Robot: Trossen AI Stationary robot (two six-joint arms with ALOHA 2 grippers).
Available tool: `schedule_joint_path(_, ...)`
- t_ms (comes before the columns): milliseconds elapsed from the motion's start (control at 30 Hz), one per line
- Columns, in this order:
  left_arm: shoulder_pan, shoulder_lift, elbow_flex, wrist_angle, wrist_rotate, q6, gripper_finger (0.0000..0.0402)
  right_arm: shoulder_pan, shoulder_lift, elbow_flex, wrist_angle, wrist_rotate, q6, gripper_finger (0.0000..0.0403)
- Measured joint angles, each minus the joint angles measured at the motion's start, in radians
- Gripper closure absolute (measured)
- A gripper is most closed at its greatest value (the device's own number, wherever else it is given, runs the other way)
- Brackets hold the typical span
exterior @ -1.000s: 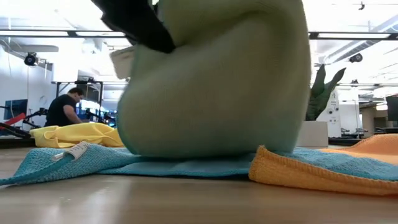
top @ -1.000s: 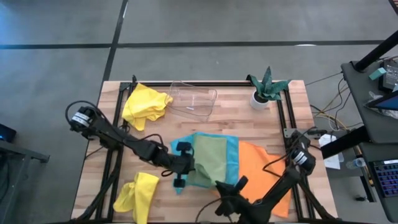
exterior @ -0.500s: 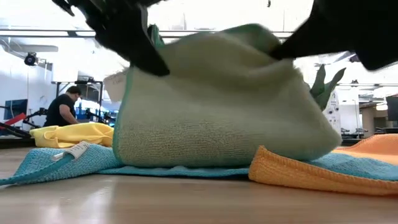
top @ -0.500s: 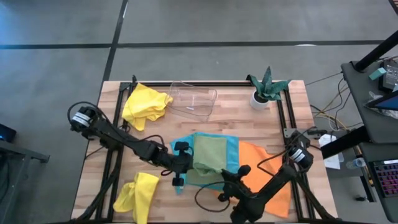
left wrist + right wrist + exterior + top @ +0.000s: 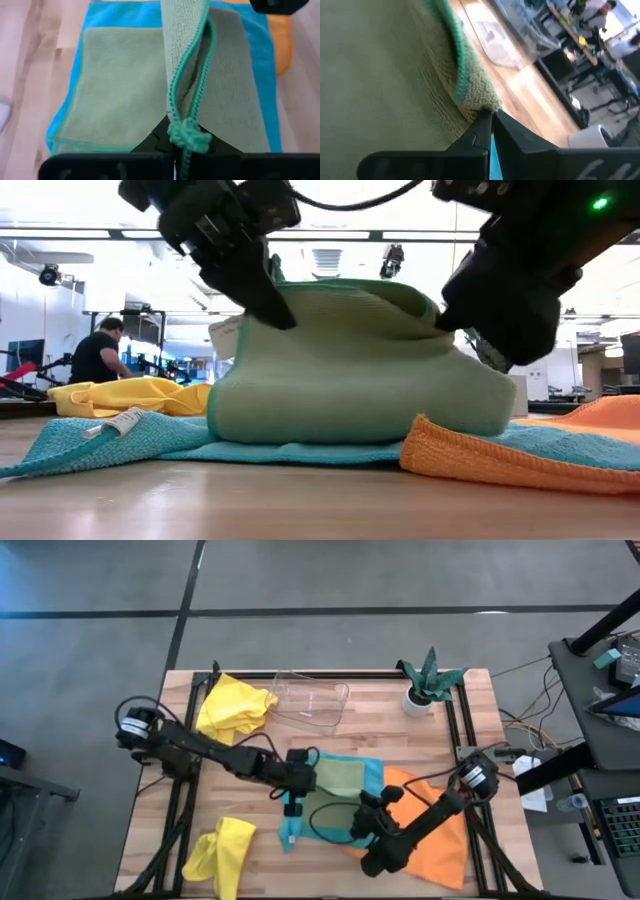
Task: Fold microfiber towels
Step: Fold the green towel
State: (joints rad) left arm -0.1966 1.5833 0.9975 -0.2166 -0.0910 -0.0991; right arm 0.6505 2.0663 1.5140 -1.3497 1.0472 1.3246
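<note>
Sage green towel [image 5: 338, 780] lies mid-table on the turquoise towel [image 5: 374, 776], its near edge raised and folded back. Left gripper [image 5: 186, 140] is clamped on one lifted corner, right gripper [image 5: 490, 120] pinched on the other; in the low view both hold the fold up off the table [image 5: 400, 735]. Orange towel [image 5: 445, 840] toward the right edge is partly covered by the right arm. Yellow towels: one [image 5: 235, 708] at the far-left corner, one [image 5: 220, 852] at the near-left, cut off by the frame. The towel's underside is hidden.
</note>
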Motion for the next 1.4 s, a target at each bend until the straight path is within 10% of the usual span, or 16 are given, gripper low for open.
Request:
schedule_joint_path(667, 0.140, 0.127, -0.080, 0.140, 0.089, 0.009, 0.0402, -0.105, -0.206, -0.361, 0.503, -0.175, -0.223, 0.0395)
schedule_joint_path(1100, 0.159, 0.133, -0.078, 0.193, 0.009, 0.114, 0.0401, -0.112, -0.218, -0.412, 0.506, -0.192, -0.176, 0.0352)
schedule_joint_path(1400, 0.165, 0.133, -0.074, 0.203, -0.054, 0.141, 0.0313, -0.110, -0.250, -0.353, 0.488, -0.192, -0.243, 0.0306)
